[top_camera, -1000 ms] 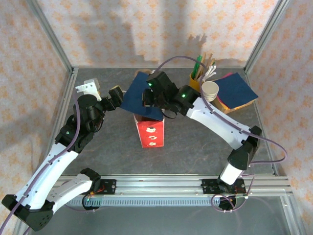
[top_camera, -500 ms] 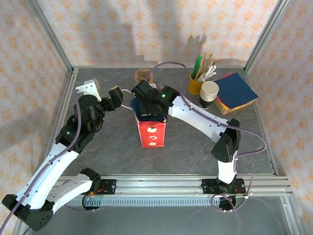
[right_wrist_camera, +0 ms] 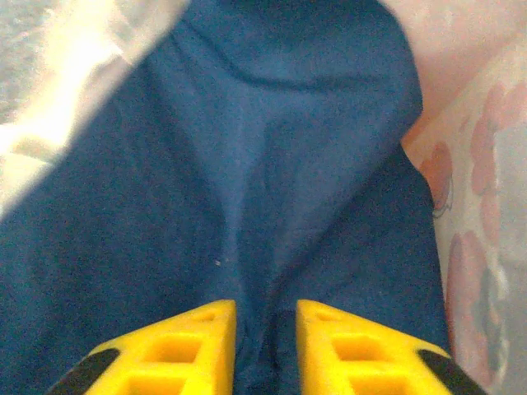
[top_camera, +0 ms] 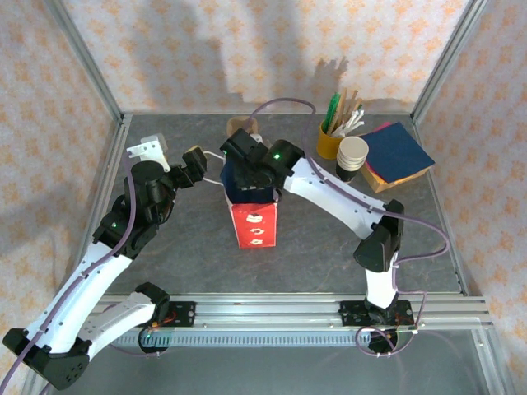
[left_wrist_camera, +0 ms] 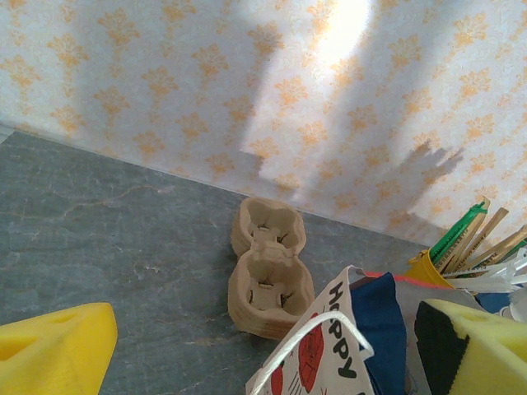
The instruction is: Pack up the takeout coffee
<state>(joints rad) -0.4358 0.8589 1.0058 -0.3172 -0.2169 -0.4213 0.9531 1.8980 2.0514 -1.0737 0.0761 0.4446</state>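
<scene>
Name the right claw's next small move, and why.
Probably open the right claw wider, then lift it straight up out of the red bag. Its fingers stand barely apart against the blue napkin, which lies inside the bag, so pulling up now might drag it out.

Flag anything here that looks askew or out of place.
The blue napkin sits bunched in the mouth of the bag, creased rather than flat, under the right pincer. Nothing looks spilled or damaged.
</scene>
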